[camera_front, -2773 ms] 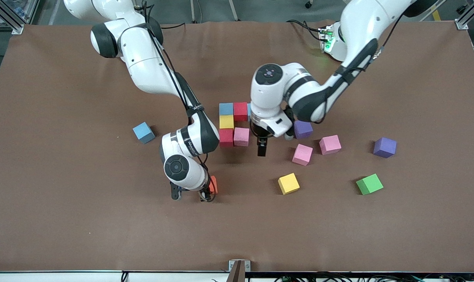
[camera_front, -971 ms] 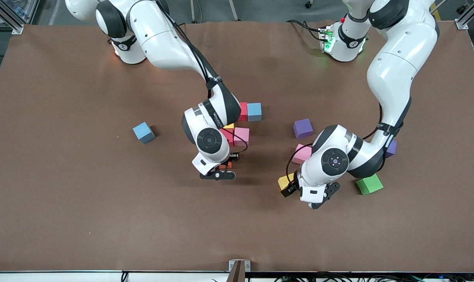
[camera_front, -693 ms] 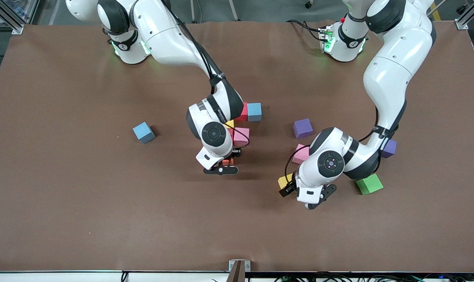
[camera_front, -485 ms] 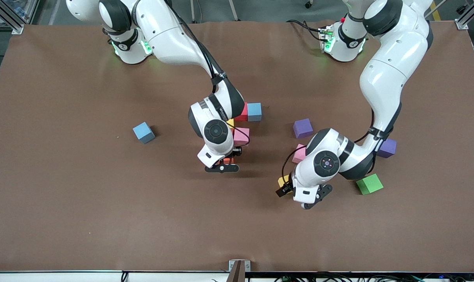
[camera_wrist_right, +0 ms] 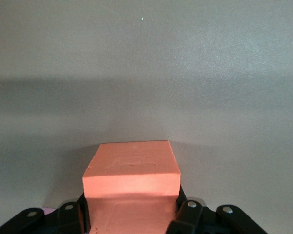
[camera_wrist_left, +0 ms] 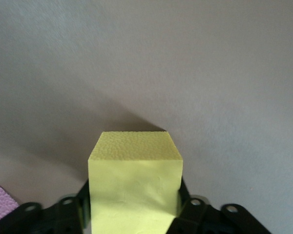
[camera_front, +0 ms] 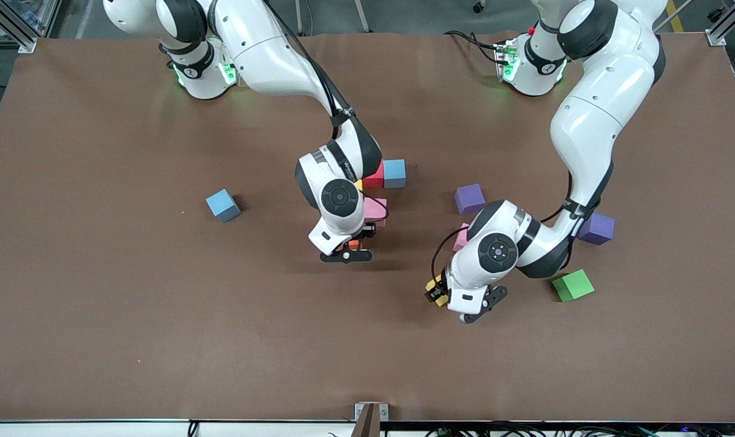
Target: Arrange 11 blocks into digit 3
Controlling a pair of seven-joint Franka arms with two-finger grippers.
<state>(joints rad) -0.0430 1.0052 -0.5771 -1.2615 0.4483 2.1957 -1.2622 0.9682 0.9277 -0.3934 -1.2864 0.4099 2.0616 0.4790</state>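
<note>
My right gripper [camera_front: 349,247] is shut on the orange block [camera_front: 352,244], low over the table just nearer the front camera than the cluster. In the right wrist view the orange block [camera_wrist_right: 132,178] fills the gripper [camera_wrist_right: 131,210]. The cluster shows a light blue block [camera_front: 394,173], a red block [camera_front: 374,177], a yellow sliver [camera_front: 358,181] and a pink block [camera_front: 377,209]; the rest is hidden under the arm. My left gripper [camera_front: 436,292] is closing on a yellow block [camera_front: 431,284], which fills the gripper [camera_wrist_left: 134,207] in the left wrist view [camera_wrist_left: 135,168].
A lone light blue block [camera_front: 223,205] lies toward the right arm's end. Two purple blocks [camera_front: 469,198] [camera_front: 596,228], a partly hidden pink block [camera_front: 461,238] and the green cube [camera_front: 573,285] lie around my left arm. A pink corner [camera_wrist_left: 0,207] shows in the left wrist view.
My right gripper carried the orange block up to the cluster. My left arm left the cluster, began closing on the yellow block and shifted it slightly toward the right arm's end.
</note>
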